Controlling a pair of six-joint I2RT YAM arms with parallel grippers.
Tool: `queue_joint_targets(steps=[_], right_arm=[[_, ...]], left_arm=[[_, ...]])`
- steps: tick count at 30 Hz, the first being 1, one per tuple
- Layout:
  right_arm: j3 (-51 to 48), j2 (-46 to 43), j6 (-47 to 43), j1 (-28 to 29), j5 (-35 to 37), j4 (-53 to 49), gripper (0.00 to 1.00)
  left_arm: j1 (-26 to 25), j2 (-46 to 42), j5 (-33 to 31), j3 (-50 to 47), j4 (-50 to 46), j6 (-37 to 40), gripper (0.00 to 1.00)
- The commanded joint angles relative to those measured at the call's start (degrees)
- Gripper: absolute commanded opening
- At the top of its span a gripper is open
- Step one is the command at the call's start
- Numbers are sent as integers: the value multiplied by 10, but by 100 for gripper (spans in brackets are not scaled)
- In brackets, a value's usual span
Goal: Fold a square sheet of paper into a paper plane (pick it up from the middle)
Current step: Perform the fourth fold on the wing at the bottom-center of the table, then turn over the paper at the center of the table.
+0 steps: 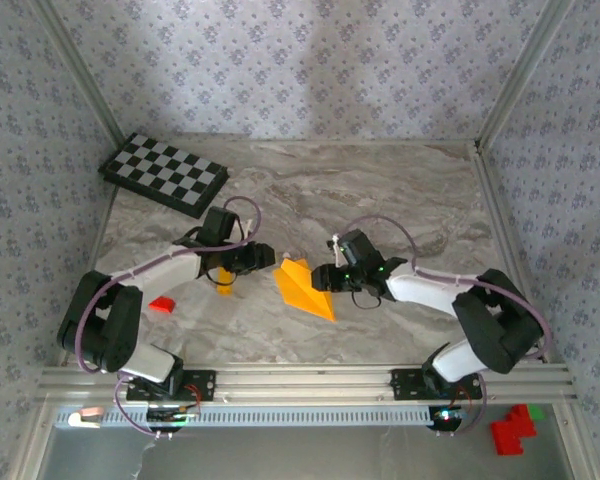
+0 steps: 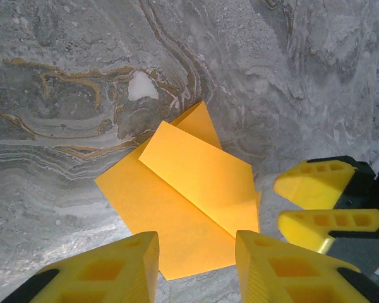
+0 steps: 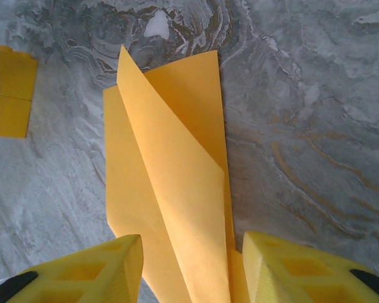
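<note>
**A:** where's the paper at?

**B:** mid-worktop, half folded. My left gripper and right gripper both gape apart either side. I'd press it flat, then crease slowly.

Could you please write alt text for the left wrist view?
A folded orange-yellow paper lies on the grey marbled table, between the open yellow fingers of the left gripper at the bottom. The right gripper sits at the right.
</note>
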Motion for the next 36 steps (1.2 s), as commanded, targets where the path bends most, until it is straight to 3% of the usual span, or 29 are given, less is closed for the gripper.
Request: queue_joint_targets(steps=[1, 7, 20, 29, 32, 36], right_arm=[[27, 31, -27, -6, -22, 2, 47], [43, 84, -27, -12, -55, 26, 44], [46, 109, -16, -10, -84, 53, 24], [40, 77, -18, -21, -84, 31, 1], [56, 9, -55, -35, -4, -81, 0], [133, -80, -98, -1, 252, -293, 0]], left_arm=[[-2, -8, 0, 0, -4, 12, 37], [-4, -8, 0, -2, -6, 14, 37], [-4, -3, -4, 1, -15, 18, 37], [-4, -12, -10, 3, -27, 13, 36], [-3, -26, -32, 5, -44, 4, 36], [5, -51, -53, -1, -54, -11, 36]])
